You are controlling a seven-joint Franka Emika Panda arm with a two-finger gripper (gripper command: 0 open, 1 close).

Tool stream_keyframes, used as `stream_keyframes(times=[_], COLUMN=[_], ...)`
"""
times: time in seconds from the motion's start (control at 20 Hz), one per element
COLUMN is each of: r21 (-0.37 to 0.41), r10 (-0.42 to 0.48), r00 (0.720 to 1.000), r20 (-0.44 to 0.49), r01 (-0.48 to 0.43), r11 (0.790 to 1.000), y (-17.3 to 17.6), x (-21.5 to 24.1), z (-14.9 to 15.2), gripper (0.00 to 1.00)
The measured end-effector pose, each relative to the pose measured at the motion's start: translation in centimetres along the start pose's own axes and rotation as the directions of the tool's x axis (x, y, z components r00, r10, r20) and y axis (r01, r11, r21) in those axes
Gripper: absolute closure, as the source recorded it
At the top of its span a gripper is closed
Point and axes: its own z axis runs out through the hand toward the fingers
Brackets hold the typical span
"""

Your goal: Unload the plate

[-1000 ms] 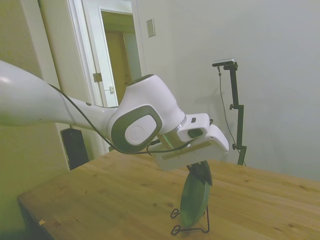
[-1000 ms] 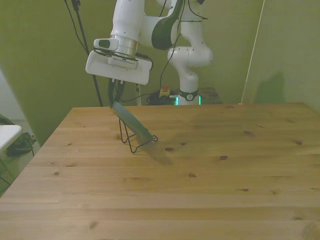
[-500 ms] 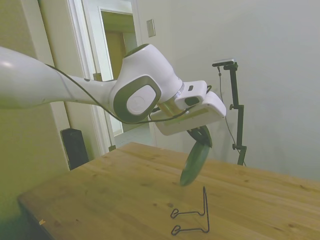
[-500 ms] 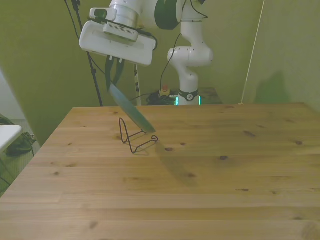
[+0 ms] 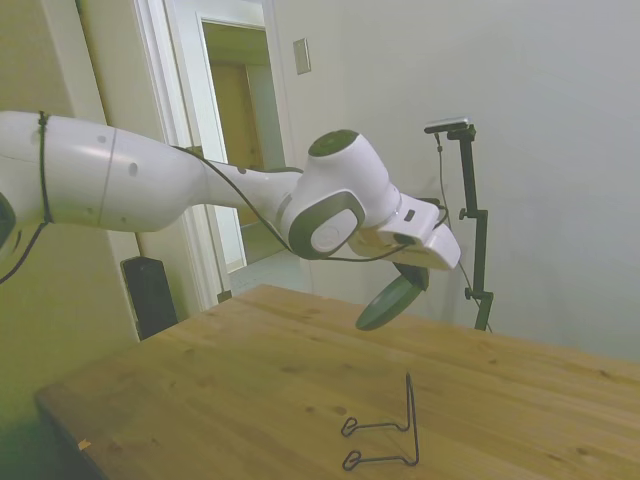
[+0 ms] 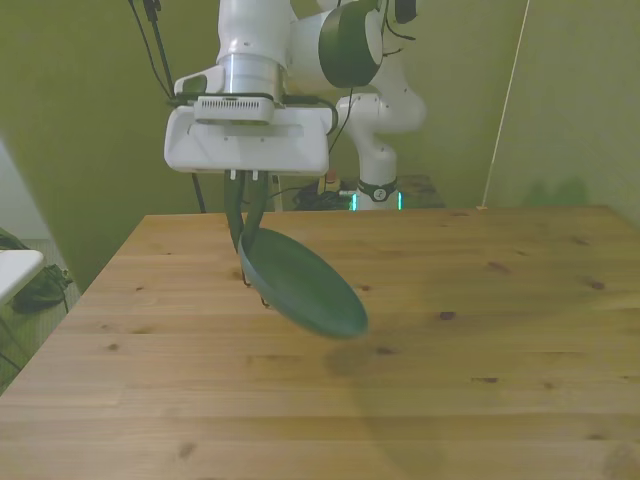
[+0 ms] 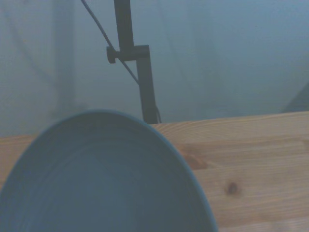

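The small round dark green plate is pinched by its upper rim in the pincer, tilted in the air above the wooden surface, where a slip could be caused by that thin edge hold.

Smooth, slightly glossy plate; knotty wooden table.

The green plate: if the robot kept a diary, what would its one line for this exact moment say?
gripper: shut on plate | plate: held by its rim, tilted, in the air above the table | wire stand: empty, on table
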Motion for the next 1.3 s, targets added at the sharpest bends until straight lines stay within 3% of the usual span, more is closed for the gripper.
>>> stream_keyframes(times=[0.4,0.65,1.0,1.05,1.3], r21=[-0.059,-0.077,-0.104,-0.111,-0.127], r10=[0.11,0.144,0.159,0.161,0.168], r00=[0.993,0.987,0.984,0.984,0.982], r20=[0.045,0.065,0.078,0.082,0.091], r01=[-0.107,-0.139,-0.15,-0.152,-0.156], r11=[0.993,0.987,0.983,0.982,0.98], y=[1.1,2.6,4.2,4.6,5.4], x=[-0.5,-0.5,-0.7,-0.8,-1.2], z=[9.0,11.9,13.5,13.9,14.8], gripper=[1.0,1.0,1.0,0.0,0.0])
